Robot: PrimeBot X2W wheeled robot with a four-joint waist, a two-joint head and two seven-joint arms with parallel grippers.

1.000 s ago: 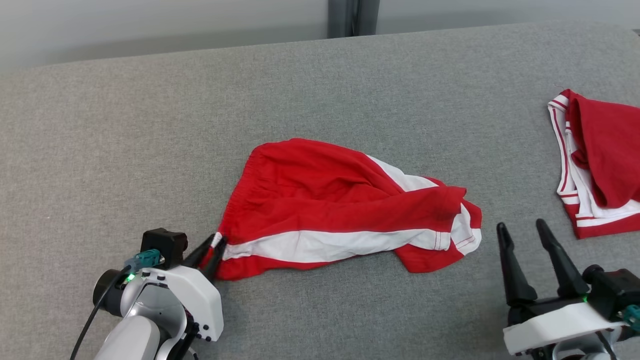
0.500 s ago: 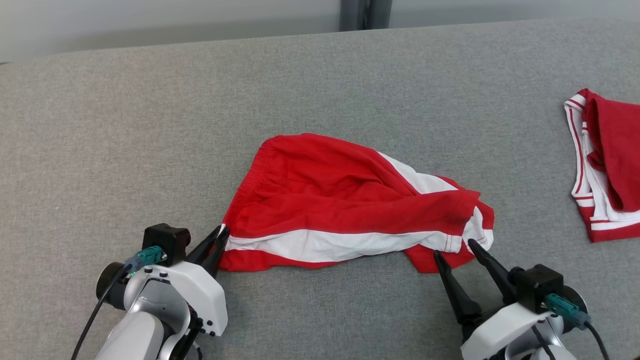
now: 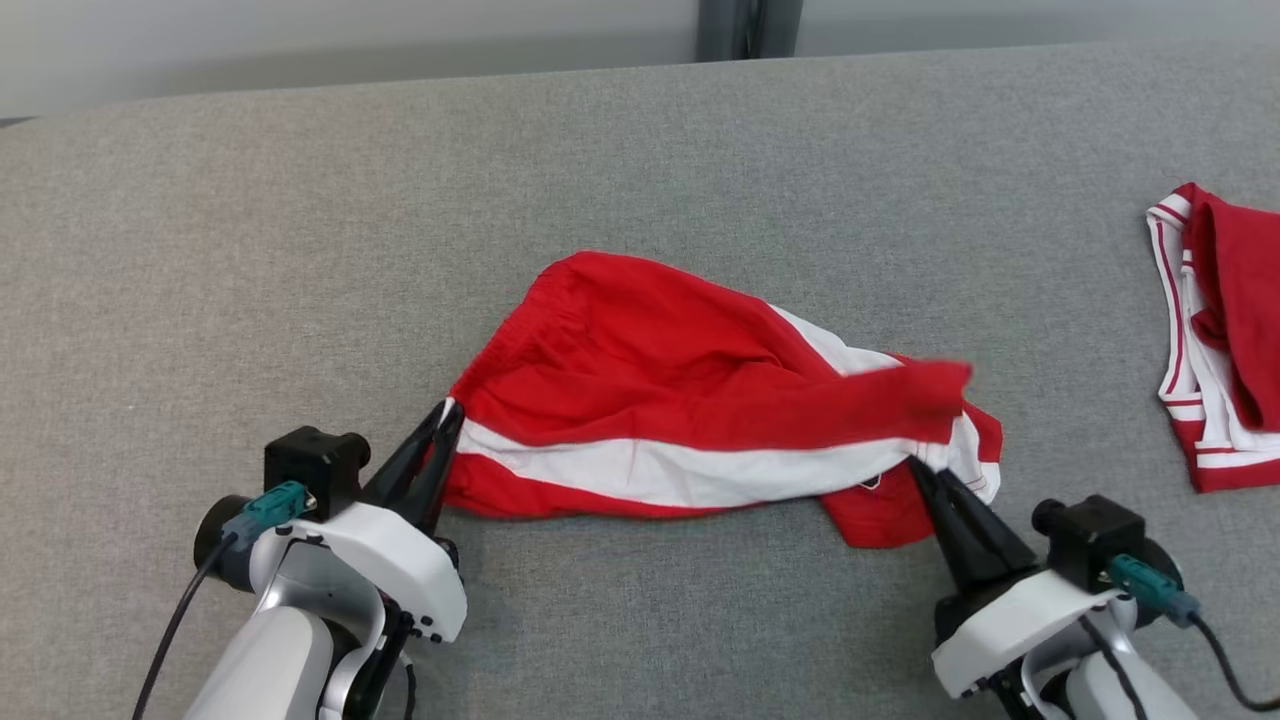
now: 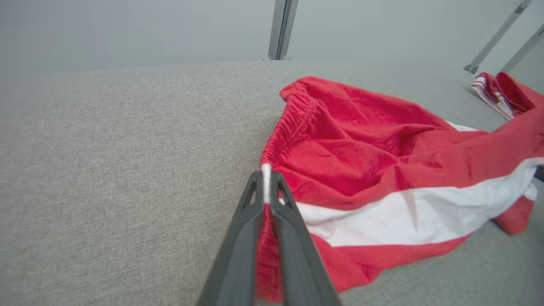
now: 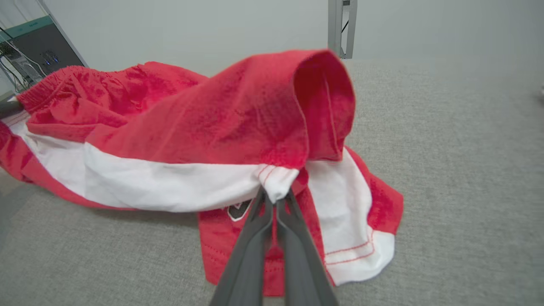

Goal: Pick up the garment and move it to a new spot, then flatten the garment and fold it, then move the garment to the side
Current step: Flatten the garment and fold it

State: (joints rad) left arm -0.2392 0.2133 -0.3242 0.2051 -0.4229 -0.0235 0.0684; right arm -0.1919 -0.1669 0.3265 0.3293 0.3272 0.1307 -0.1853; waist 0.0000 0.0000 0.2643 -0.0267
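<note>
The left gripper (image 3: 449,412) is clamped tight on the shorts (image 3: 680,390), at the waistband corner where the white side stripe begins; in the left wrist view the elastic edge is pinched between the two fingers (image 4: 238,250), with red cloth bunched down the slot between them. The right gripper (image 3: 917,466) is likewise clenched, on a leg hem at the other end of that stripe; in the right wrist view the white hem corner sits nipped at the fingertips, and a dark printed mark shows on the red cloth just behind them.

The shorts lie mid-way across the gray surface (image 3: 300,250), drawn out sideways between the two grippers; both pinched ends are raised a little, while the far part rests on the fabric. A loose red fold stands up over the right gripper's tips, blurred in the head view; the other leg lies under them, touching the surface.

A second red-and-white garment (image 3: 1220,330) is heaped at the right edge, well apart from the shorts; a dark post (image 3: 735,30) stands beyond the far edge.
</note>
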